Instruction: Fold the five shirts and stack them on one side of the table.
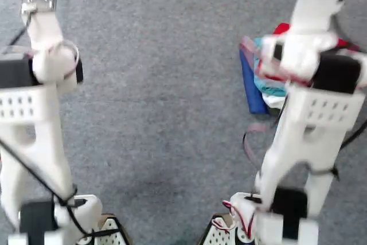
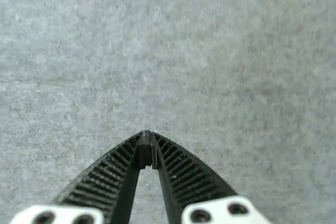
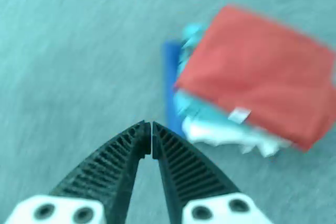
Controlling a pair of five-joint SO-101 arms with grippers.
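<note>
High view overhead — wrist views close over table.

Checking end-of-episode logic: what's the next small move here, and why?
Probably just back the right gripper away from the shirt stack, toward rest. The red shirt lies folded on top, and every shirt in sight is in that stack. Both it and the left gripper are shut, holding nothing.

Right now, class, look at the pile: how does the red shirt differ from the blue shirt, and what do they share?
The red shirt lies on top of the pile; the blue shirt lies lower, under others. The red shirt shows a broad flat face; the blue shirt shows just a strip along one side. Both are folded and sit in the same pile.
</note>
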